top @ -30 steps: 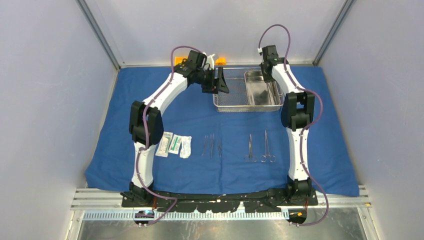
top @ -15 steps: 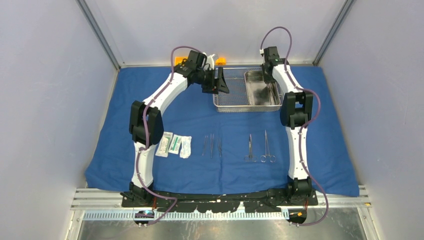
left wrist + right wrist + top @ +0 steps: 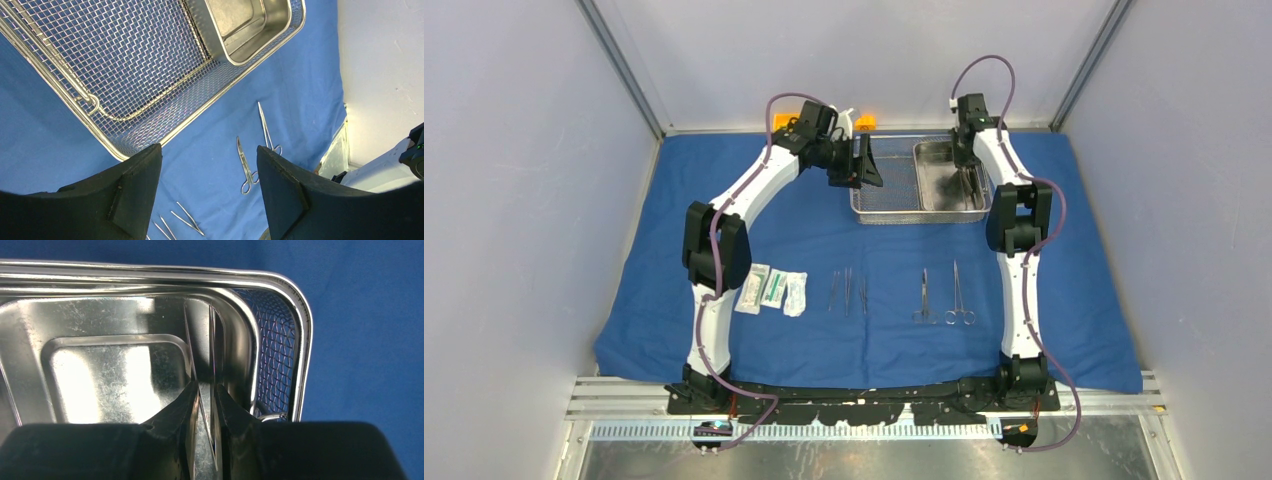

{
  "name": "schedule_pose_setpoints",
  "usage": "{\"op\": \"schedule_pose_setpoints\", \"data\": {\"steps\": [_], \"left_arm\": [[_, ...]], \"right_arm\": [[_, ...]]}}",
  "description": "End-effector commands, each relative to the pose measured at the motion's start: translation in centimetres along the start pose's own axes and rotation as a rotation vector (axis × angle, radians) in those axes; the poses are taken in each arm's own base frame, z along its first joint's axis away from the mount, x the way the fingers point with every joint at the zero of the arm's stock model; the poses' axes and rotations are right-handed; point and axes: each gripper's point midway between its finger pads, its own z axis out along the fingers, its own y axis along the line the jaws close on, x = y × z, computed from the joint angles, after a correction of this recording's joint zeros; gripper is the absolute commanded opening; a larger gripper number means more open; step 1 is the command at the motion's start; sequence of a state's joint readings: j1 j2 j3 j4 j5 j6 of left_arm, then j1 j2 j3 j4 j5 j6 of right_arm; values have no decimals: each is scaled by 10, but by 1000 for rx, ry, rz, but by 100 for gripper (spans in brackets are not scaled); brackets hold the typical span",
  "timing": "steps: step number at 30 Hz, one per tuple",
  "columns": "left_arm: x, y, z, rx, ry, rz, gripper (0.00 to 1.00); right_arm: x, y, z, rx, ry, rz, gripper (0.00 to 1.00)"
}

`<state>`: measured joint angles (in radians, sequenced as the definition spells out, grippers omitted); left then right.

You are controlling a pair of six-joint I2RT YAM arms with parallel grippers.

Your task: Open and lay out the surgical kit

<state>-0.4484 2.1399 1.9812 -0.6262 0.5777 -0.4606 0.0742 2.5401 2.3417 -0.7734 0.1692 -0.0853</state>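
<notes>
Top view: the blue cloth wrap [image 3: 674, 200] lies spread flat over the table. Beside the left arm, three white-green packets [image 3: 771, 288] sit side by side on it. To their right lie the steel instruments [image 3: 847, 290] in two neat groups. At the far edge stands the mesh basket [image 3: 889, 180], with the smaller steel tray [image 3: 939, 165] inside its right half. Compared with a second ago, only the right arm [image 3: 1014, 215] has shifted, its wrist edging towards the tray's far right corner. The basket, the tray and the left arm sit exactly as before. The left gripper [image 3: 864, 165] hangs at the basket's left end.

Left wrist view: the left gripper [image 3: 207, 155] stands wide apart with nothing between its fingers, above the cloth just off the basket's [image 3: 125, 65] corner. The tray [image 3: 250, 25] shows beyond it, and two ring-handled instruments [image 3: 247, 170] lie on the cloth.

Right wrist view: the right gripper [image 3: 205, 390] is narrowed to a slit inside the tray [image 3: 100, 375]. A thin steel instrument in the tray lies between its fingers, not yet pinched. Basket mesh [image 3: 280, 350] and blue cloth [image 3: 360, 340] show beyond the rim.

The thin steel instruments in the tray are still to be taken out. The grip is not yet set, and the lift has not yet begun.
</notes>
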Motion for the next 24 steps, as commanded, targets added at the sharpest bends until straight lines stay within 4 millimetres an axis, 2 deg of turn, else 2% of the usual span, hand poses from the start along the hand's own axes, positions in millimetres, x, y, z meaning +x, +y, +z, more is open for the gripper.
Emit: {"op": "schedule_pose_setpoints", "data": {"steps": [1,14,24], "left_arm": [[-10,-6,-4,34,-20,13,71],[-10,-7,-4,35,-19,9,72],[-10,-8,-4,42,-18,4,72]], "right_arm": [[-10,1,-4,-28,-20,39,22],[-3,7,-2,-69,1,40,19],[-20,5,-19,-70,-84,42,20]]}}
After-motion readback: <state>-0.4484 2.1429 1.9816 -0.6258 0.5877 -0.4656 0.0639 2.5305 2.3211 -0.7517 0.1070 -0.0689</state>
